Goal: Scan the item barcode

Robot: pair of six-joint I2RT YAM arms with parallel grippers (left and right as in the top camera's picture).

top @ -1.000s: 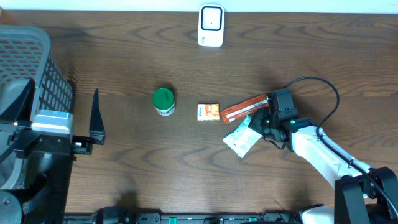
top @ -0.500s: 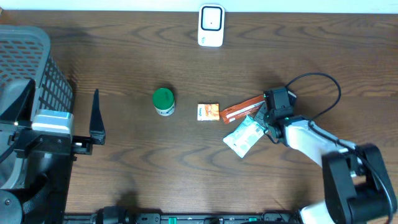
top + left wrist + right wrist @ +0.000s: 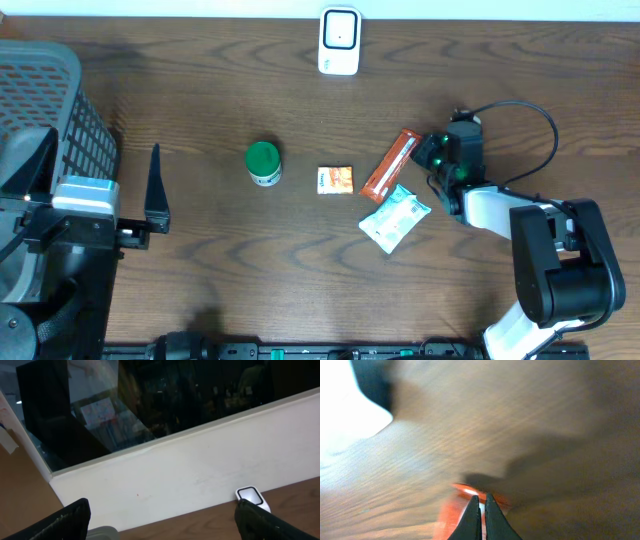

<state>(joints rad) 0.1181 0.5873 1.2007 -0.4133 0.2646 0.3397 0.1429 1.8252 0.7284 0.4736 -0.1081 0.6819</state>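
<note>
Orange bar wrapper (image 3: pixel 390 166): long, flat, glossy film, lying diagonally on the bench (image 3: pixel 200 280), right of centre. Right hand (image 3: pixel 424 148) is clenched, fingertips pressed together at the wrapper's far end. Film is pinched between them, though the wrist view is blurred. White crinkled pouch (image 3: pixel 394 219) sits just beside the wrapper's near end. Small orange sachet (image 3: pixel 335 180) is just left of it, and a round green-lidded jar (image 3: pixel 263 163) further left. Scanner (image 3: pixel 340 42): white rounded rectangle, smooth plastic, at the far edge, well apart from the wrapper. Left hand (image 3: pixel 162 505) is released, fingers spread wide and empty, at far left by the grey mesh basket (image 3: pixel 60 80). Bench is dark brown wood grain, matte. Behind it: plain white wall (image 3: pixel 200 475), with dark reflective glass (image 3: pixel 175 400) above.
</note>
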